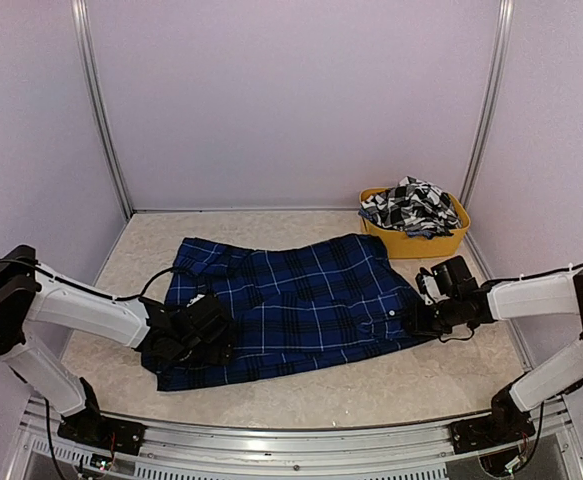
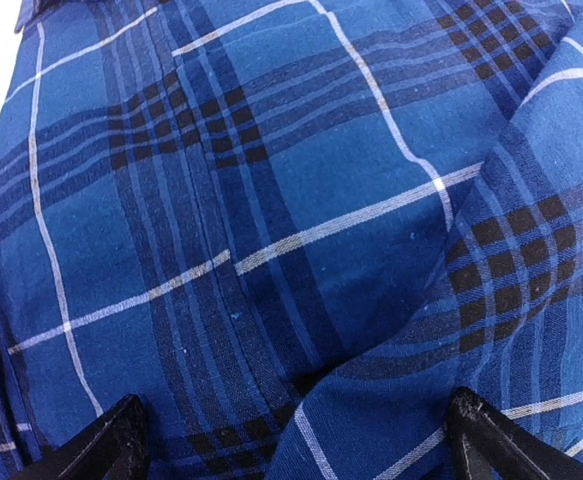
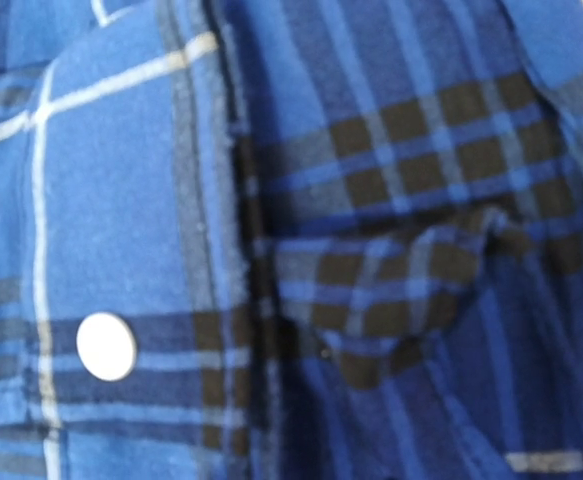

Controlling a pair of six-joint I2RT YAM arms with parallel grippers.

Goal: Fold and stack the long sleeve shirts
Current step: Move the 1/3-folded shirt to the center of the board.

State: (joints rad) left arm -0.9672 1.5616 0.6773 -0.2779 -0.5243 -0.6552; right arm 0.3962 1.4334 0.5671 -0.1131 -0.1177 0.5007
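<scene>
Blue plaid shirt [image 1: 301,300], white button [image 3: 106,346], flat on marbled table [image 1: 371,395]

Blue plaid shirt [image 1: 301,300], centre of frame: royal blue, crossed by broad navy-to-black bands and thin white lines, with black squares where the bands meet.
Shirt button [image 3: 106,346], lower left of right wrist view: plain white.
Checked shirt [image 1: 411,203], upper right: black-and-white checks.
Plastic tub [image 1: 416,243]: yellow.
Tabletop [image 1: 371,385]: pale beige, faintly mottled.
</scene>
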